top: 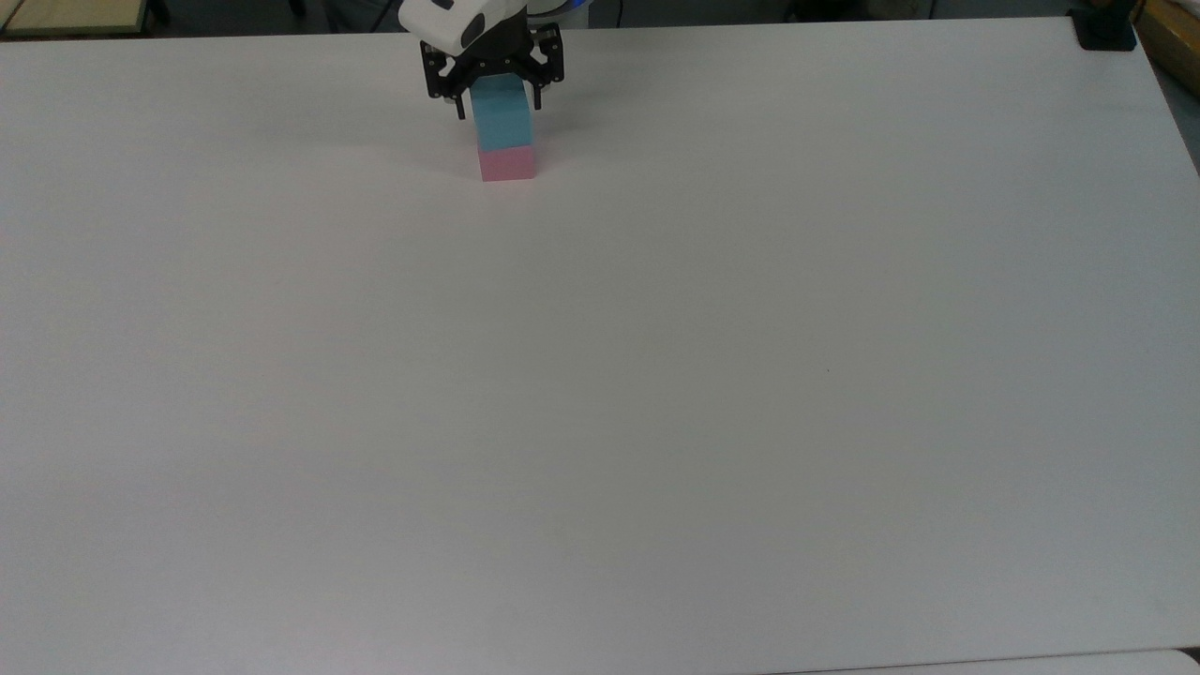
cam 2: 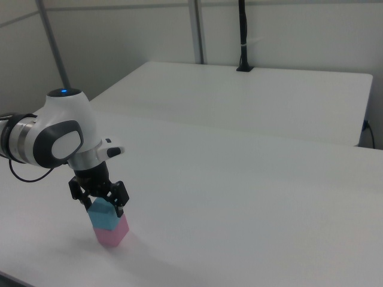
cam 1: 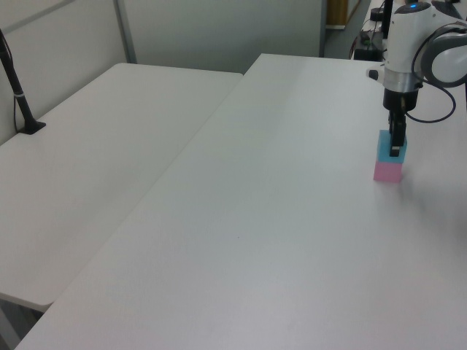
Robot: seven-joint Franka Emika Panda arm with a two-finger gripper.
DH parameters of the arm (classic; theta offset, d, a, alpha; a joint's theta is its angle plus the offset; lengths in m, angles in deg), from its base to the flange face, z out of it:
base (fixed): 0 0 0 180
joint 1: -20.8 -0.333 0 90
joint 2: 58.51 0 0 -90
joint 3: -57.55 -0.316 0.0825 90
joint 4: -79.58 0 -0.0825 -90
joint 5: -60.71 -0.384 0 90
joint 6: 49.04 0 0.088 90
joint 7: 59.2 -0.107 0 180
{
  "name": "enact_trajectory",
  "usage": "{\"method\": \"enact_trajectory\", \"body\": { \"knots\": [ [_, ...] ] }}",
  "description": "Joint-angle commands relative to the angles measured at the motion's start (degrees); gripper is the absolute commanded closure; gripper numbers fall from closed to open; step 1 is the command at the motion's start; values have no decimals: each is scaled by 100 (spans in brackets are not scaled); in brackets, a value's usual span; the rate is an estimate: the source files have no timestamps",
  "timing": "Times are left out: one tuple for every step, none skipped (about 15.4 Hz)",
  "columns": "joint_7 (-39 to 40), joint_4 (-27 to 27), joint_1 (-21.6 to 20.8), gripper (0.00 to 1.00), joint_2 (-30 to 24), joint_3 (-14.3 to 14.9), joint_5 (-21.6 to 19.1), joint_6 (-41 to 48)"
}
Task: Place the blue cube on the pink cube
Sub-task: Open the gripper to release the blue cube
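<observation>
The blue cube (top: 502,120) sits squarely atop the pink cube (top: 507,163) near the white table's (top: 656,375) far edge in the top view. Our gripper (top: 497,101) straddles it, fingers spread apart; we judge only the withdrawal remains.

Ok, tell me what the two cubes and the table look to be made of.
Blue cube: likely foam or soft plastic; its faces are flat, matte and plain, with no glare.
Pink cube: apparently the same stuff, a dull pastel surface with crisp edges; foam is only a guess.
Table: probably white laminate board, smooth with a faint sheen; its core cannot be told.
</observation>
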Motion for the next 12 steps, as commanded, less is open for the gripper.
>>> {"method": "enact_trajectory", "body": {
  "knots": [
    [-38, 5, 24, 0, -32, 41, -49, -30],
    [-38, -4, 59, 0, -50, 41, -49, 31],
    [-38, -39, 59, 0, -59, 50, -49, 170],
    [-38, -135, 68, 0, -76, 50, -49, 328],
    [-38, -266, 68, 0, -85, 59, -49, 521],
    [-38, -372, 68, 0, -103, 59, -49, 697],
    [-29, -451, 68, 0, -146, 59, -49, 830],
    [-29, -530, 68, 0, -173, 59, -49, 970],
    [-29, -627, 59, 0, -182, 59, -49, 1128],
    [-29, -767, 50, 0, -199, 59, -40, 1295],
    [-29, -1030, 42, 0, -226, 50, -49, 1627],
    [-29, -1458, 33, 0, -217, 50, -57, 2074]
  ]
}}
